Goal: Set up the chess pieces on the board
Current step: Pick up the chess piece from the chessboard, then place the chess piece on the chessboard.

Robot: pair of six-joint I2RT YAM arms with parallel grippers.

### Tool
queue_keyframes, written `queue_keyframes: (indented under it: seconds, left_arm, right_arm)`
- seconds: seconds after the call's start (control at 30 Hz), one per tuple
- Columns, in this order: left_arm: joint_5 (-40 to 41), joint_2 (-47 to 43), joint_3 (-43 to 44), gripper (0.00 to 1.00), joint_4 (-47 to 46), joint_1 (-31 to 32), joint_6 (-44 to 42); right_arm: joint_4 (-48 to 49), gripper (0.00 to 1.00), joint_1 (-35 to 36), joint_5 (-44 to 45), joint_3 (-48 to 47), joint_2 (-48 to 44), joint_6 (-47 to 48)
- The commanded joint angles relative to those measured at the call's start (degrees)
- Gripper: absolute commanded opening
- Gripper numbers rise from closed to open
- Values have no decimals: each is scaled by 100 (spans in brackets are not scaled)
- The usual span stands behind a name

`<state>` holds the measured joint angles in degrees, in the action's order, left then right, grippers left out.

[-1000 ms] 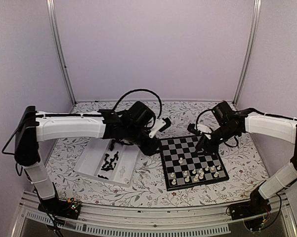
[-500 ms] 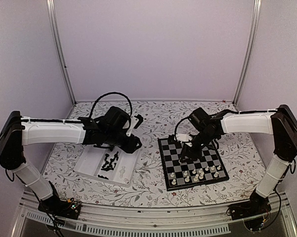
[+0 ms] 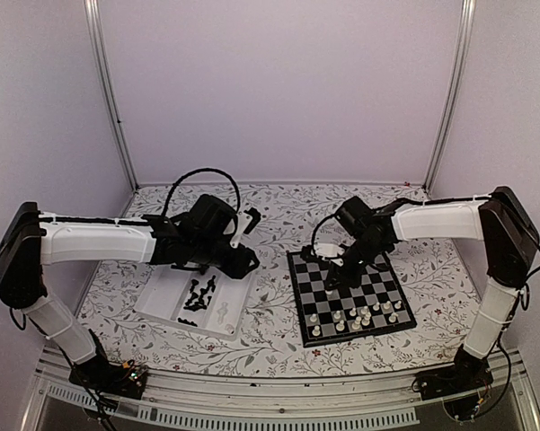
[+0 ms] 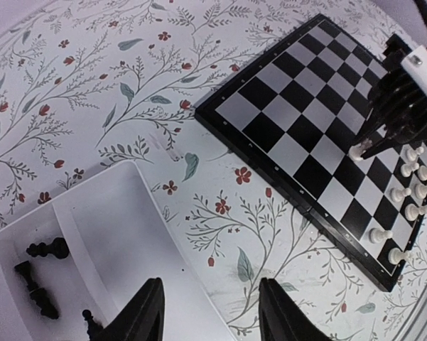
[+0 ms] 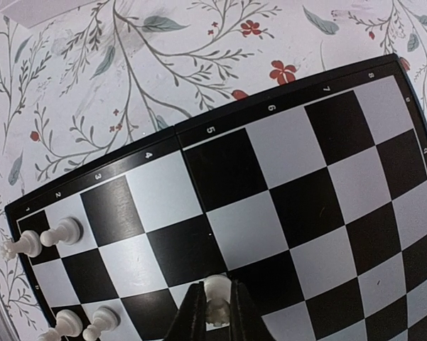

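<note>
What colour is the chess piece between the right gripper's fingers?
White. The chess piece in the right gripper shows best in the right wrist view.

White-shelled left arm [image 3: 99, 238] and right arm [image 3: 440, 218], black at joints and wrists, each with a looped black cable [image 3: 198, 176].

My left arm [image 3: 99, 238] reaches in from the left edge, left gripper [image 4: 209, 302] part open. My right arm [image 3: 436, 220] stretches from the right edge toward centre, right gripper [image 5: 213, 312] pinched on a white piece [image 5: 216, 290].
</note>
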<state>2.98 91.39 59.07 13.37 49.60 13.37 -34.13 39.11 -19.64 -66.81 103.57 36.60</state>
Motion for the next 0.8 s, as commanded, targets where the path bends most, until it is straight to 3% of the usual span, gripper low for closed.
queue_keyframes:
  seconds: [0.0, 0.2, 0.57, 0.77]
  left_arm:
    - [-97, -38, -75, 48, -146, -12, 35]
    - [-57, -67, -71, 47, -110, -12, -7]
    - [-97, 162, 116, 47, -52, -12, -85]
    - [-79, 182, 162, 47, -17, -12, -97]
  right_arm:
    - [-166, 7, 35, -121, -207, 49, -56]
    - [-373, 4, -98, 73, 138, -743, -67]
    - [-832, 4, -1305, 209, 1726, -3117, 449]
    - [-1060, 3, -1745, 679, 2454, -3974, 856]
